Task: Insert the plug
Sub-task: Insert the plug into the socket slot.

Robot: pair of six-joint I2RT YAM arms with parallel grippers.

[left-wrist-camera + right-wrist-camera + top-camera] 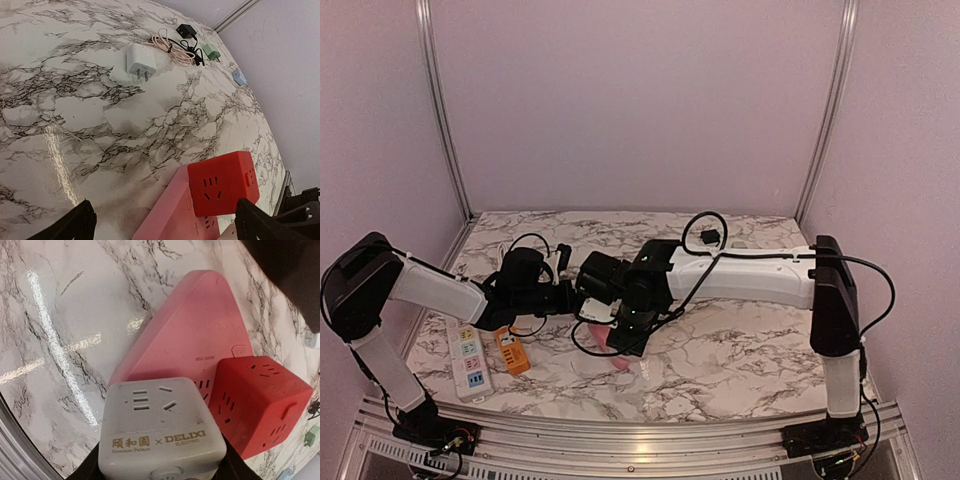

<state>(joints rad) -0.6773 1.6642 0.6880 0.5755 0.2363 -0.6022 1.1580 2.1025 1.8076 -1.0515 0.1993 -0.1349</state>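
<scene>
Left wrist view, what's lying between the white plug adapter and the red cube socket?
Only bare marble tabletop; nothing sits on that stretch between the white plug adapter and the red cube socket, as the left wrist view shows.

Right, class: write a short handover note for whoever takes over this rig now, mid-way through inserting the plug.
Left tool: open, empty, hovering by the pink strip.
Right tool: shut on the grey cube, held just off the strip, next to the red cube that stands on it.
Done: grey cube picked up and brought over.
Left: probably press it into a free socket on the strip, then let go.
</scene>
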